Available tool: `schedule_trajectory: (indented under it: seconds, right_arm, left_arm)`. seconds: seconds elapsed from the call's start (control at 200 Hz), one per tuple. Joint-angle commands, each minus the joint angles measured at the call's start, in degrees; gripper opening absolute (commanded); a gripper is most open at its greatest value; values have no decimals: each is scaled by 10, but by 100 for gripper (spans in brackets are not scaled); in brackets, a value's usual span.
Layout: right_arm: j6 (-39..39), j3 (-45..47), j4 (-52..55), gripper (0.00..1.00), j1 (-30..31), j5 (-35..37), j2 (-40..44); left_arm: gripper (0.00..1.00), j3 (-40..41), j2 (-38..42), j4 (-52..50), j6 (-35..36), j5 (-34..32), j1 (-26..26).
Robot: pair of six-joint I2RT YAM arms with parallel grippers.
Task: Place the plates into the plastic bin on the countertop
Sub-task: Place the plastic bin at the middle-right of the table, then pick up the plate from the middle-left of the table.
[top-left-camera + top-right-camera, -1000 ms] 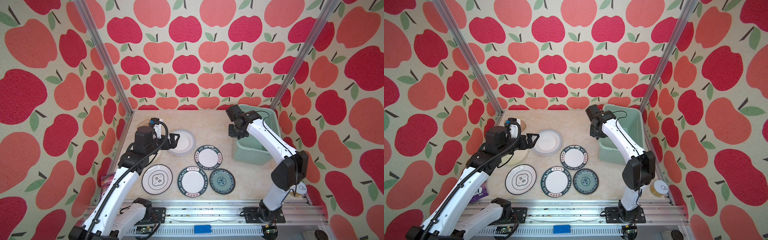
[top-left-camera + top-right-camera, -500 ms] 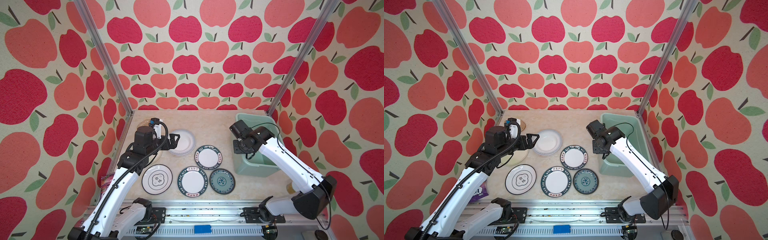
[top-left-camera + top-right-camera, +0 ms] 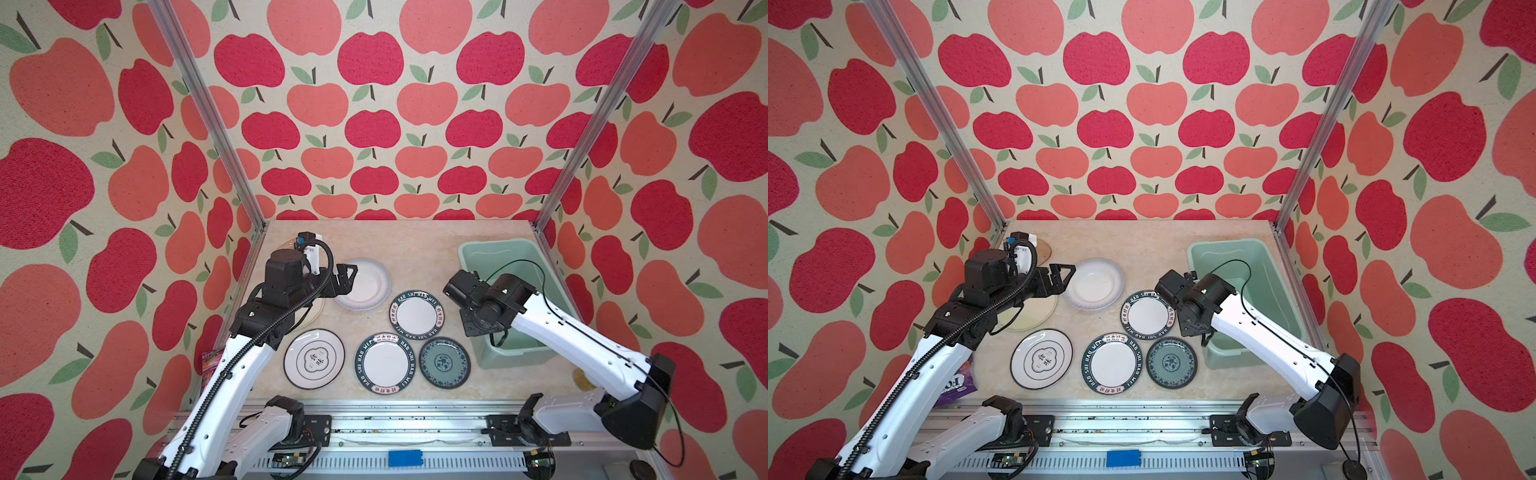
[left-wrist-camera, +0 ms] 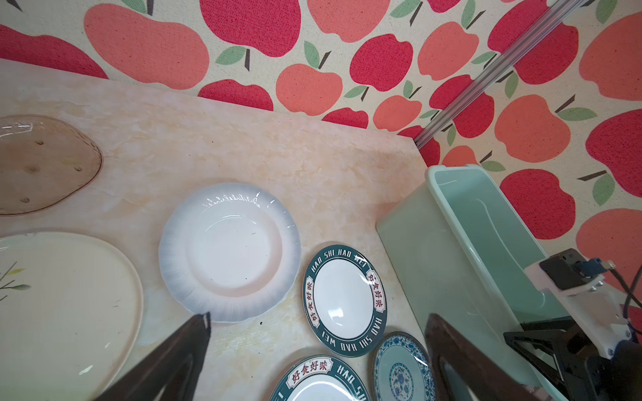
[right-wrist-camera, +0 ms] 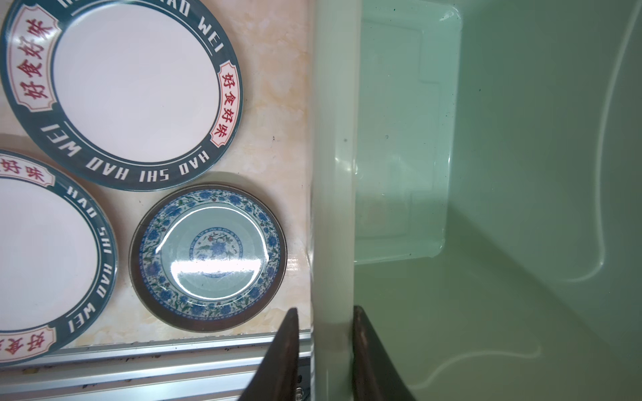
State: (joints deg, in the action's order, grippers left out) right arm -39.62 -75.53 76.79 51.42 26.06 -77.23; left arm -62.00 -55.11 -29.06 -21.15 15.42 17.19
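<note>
Several plates lie on the countertop (image 3: 415, 245): a plain white one (image 3: 365, 284), two with dark-green lettered rims (image 3: 417, 314) (image 3: 385, 363), a teal patterned one (image 3: 444, 363) and a black-rimmed emblem one (image 3: 314, 359). A pale plate (image 4: 62, 305) and an amber one (image 4: 41, 163) lie by the left arm. My left gripper (image 4: 318, 316) hovers open and empty beside the white plate. The mint-green plastic bin (image 3: 498, 249) holds no plates. My right gripper (image 5: 324, 312) straddles the bin's left rim, jaws slightly apart, with a gap on the outer side.
A purple packet (image 3: 959, 380) lies at the front left by the left arm. The aluminium rail (image 3: 395, 409) runs along the counter's front edge. The right arm's black cable (image 3: 523, 264) loops over the bin. Wall posts stand at both back corners.
The right arm swung round and dragged the bin toward the front edge. Its jaws have widened on the rim. The left arm has not moved.
</note>
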Motion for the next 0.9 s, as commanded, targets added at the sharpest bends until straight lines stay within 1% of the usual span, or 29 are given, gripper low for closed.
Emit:
schedule_trajectory:
  seconds: [0.0,0.06,0.105,0.125,0.19,0.255,0.35,0.41,0.465,0.555,0.58,0.62,0.735,0.8,0.895]
  right_arm:
    - [-30,-5,25,39,4,23,10]
    - [-30,-29,35,44,5,32,7]
    - [-31,-56,45,50,6,33,6]
    - [-31,-70,49,52,7,47,6]
    - [-31,-121,61,57,13,60,4]
    - [-29,-177,68,61,27,78,-2]
    - [-28,-253,69,65,57,101,-24]
    - [-22,-297,50,66,76,102,-49]
    - [-14,-336,19,66,90,91,-76]
    - [-6,-391,-56,66,104,39,-138]
    - [-7,-401,-81,66,106,6,-156]
    - [-9,-411,-117,66,108,-24,-181]
    - [-43,-426,-224,66,108,-128,-262]
    - [-67,-440,-264,66,110,-181,-311]
    - [-87,-459,-300,66,112,-237,-373]
  left_arm:
    - [99,-16,2,-26,-8,-15,-8]
    - [99,-18,2,-32,-24,-21,-15]
    - [99,-19,3,-41,-39,-23,-27]
    - [99,-19,3,-46,-47,-24,-33]
    - [99,-25,3,-73,-74,-30,-62]
    - [99,-34,0,-110,-102,-36,-107]
    - [99,-39,-3,-163,-132,-40,-170]
    - [99,-40,-4,-188,-140,-43,-203]
    - [99,-42,-6,-208,-137,-51,-221]
    - [99,-38,-9,-233,-123,-67,-243]
    - [99,-35,-8,-234,-117,-65,-251]
    - [99,-28,-9,-236,-109,-63,-258]
    - [99,-7,-9,-244,-107,-49,-277]
    - [99,9,-9,-243,-108,-27,-291]
    - [99,32,-12,-238,-109,-16,-313]
